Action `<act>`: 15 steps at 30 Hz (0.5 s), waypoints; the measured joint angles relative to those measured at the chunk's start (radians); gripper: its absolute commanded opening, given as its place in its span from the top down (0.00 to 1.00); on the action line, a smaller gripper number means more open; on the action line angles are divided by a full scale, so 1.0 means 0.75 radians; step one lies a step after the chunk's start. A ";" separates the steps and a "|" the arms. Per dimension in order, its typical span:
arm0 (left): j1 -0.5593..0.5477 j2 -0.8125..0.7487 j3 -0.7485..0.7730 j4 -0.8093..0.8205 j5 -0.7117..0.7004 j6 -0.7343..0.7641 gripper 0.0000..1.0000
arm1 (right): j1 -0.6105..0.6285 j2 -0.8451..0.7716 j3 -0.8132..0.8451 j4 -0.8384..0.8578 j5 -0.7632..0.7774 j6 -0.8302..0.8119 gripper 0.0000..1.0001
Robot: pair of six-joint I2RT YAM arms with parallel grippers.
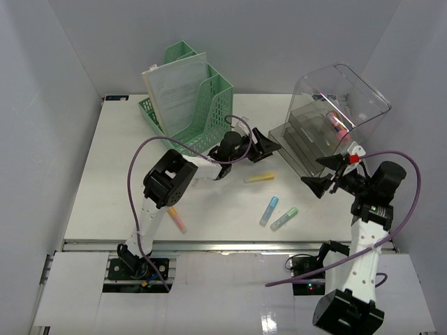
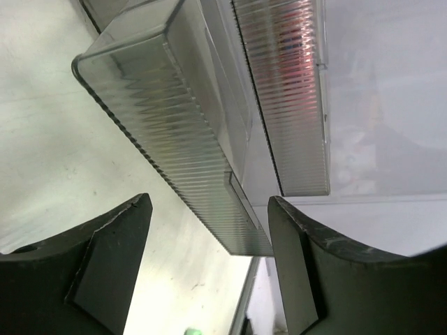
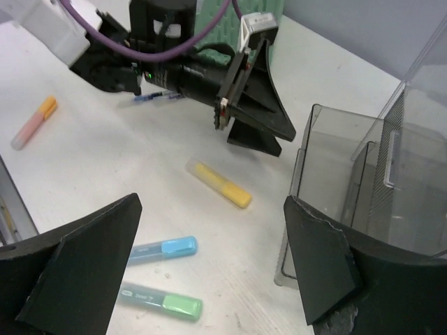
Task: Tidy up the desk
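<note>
Your file rack (image 1: 209, 112) stands back left on the tabletop (image 1: 105, 188), drawer organizer (image 1: 307, 139) back right, markers (image 1: 269, 209) before and between.

Left arm stretches toward far centre, left gripper (image 1: 265, 145) jaws apart, empty; right arm stands at near right, right gripper (image 1: 321, 174) jaws wide apart, empty.

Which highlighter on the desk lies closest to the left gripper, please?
The yellow highlighter, just beside the left gripper; the blue, green and orange ones lie farther off.
</note>
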 measured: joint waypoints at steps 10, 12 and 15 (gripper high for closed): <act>0.029 -0.317 -0.112 -0.252 0.074 0.315 0.21 | 0.215 0.455 0.533 -1.160 0.080 -1.313 0.10; 0.029 -0.424 -0.206 -0.319 0.081 0.383 0.21 | 0.325 0.492 0.500 -1.291 0.171 -1.527 0.10; 0.029 -0.549 -0.307 -0.409 0.090 0.483 0.21 | 0.455 0.498 0.417 -1.397 0.271 -1.764 0.11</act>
